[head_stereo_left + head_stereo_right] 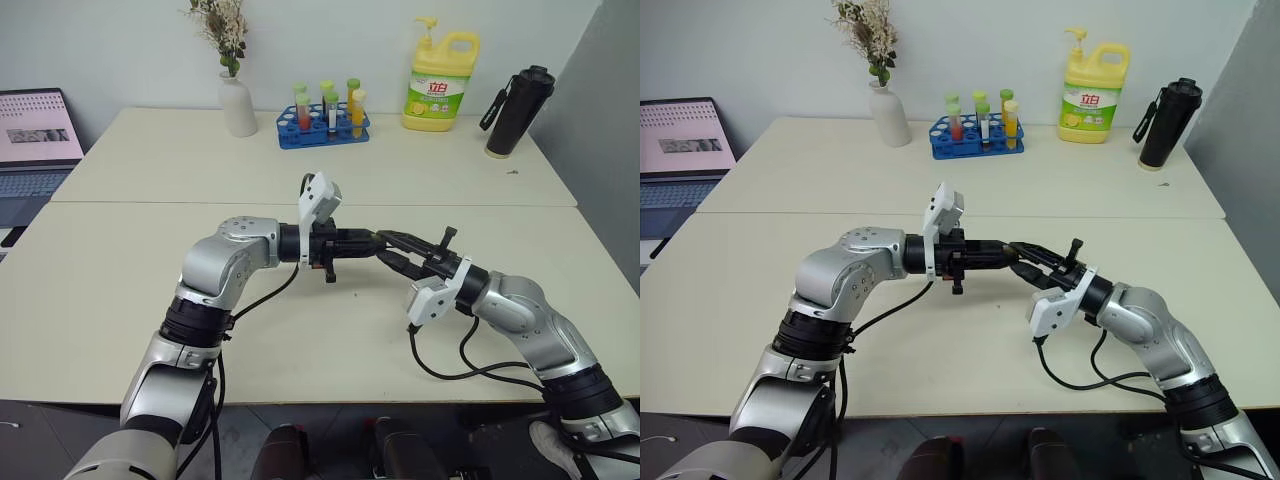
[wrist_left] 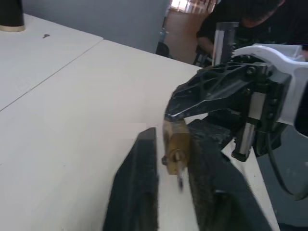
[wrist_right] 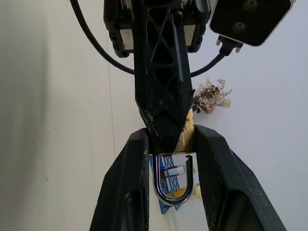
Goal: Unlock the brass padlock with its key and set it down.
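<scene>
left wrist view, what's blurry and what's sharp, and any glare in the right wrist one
Left wrist view: brass padlock and left fingers blurred, key smeared, tabletop washed out. Right wrist view: silver shackle crisp with bright reflections, fingers dark against pale wall.

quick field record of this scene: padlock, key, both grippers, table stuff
brass padlock: held above the table, between the right gripper's fingers
shackle: silver loop between the right gripper's fingers
key: sticking out of the padlock's end
right gripper: shut on the padlock body
left gripper: fingers either side of the key end
table: vase, test tube rack, yellow bottle, black flask at far edge
</scene>
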